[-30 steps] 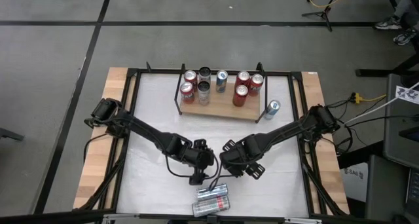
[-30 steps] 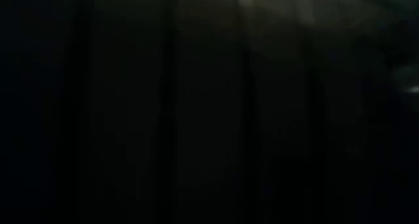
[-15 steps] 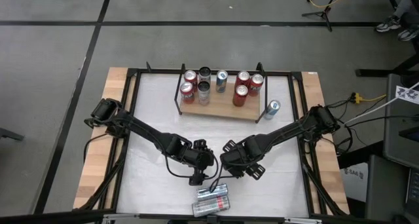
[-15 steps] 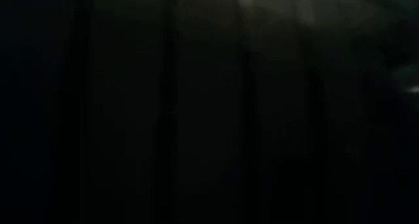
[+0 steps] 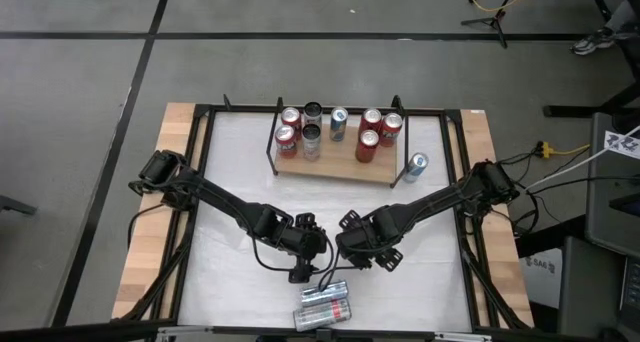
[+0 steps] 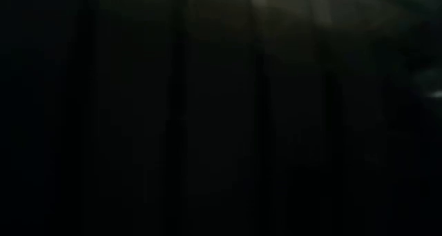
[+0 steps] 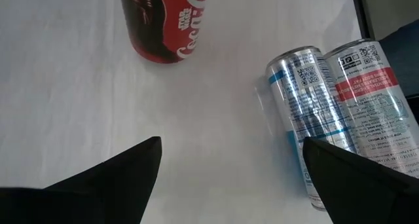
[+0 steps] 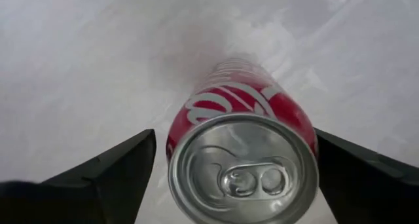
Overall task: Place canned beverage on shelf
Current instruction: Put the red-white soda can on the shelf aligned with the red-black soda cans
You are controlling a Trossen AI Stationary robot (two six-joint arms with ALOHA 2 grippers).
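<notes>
A red cola can [image 8: 242, 152] stands on the white table [image 5: 235, 182]; it also shows in the left wrist view [image 7: 167, 21]. My right gripper [image 8: 234, 132] is open above it, one finger on each side of its top. In the high view my right gripper [image 5: 347, 244] hides the can. My left gripper [image 7: 232, 141] is open and empty over bare table next to it [image 5: 306, 270]. Two slim silver cans [image 7: 340, 112] lie on their sides near the front edge [image 5: 322, 304]. The wooden shelf [image 5: 335, 164] at the far side holds several upright cans. My right gripper comes at the red can from above, its open fingers [image 8: 131, 165] on either side of the can's top rim [image 8: 196, 129]. A narrow gap shows at one finger. Whether the other finger touches the can, I cannot tell.
A blue-and-silver can [image 5: 415, 165] stands on the table just right of the shelf. A black metal frame [image 5: 200, 162] runs around the tabletop. The low view is dark and shows nothing.
</notes>
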